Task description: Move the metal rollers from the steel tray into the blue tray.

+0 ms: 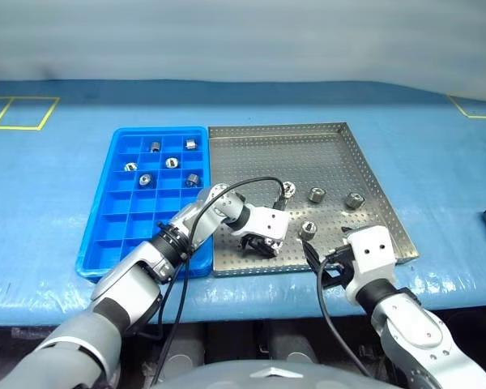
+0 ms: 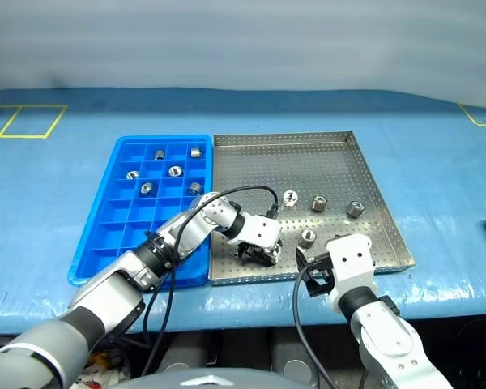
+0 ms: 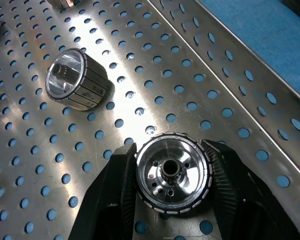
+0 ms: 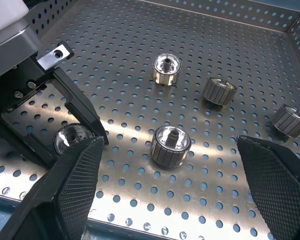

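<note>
Gripping a roller near the steel tray's [image 1: 364, 174] front edge.
Left gripper [image 3: 172, 192] pinched around roller [image 3: 173, 174]; right gripper [image 4: 172, 197] wide open, empty. Next: lift, carry to blue tray [image 1: 105, 223].

Steel tray [image 1: 324, 138]: perforated, low-rimmed, lying flat just beside the blue tray [image 1: 113, 211]. One ribbed metal roller [image 3: 173, 173] stands on end on it, between the left fingers [image 3: 112, 195], both touching its sides. Four more rollers [image 4: 171, 145] lie loose beyond the fingers. Six rollers [image 1: 172, 162] sit in separate blue compartments.
</note>
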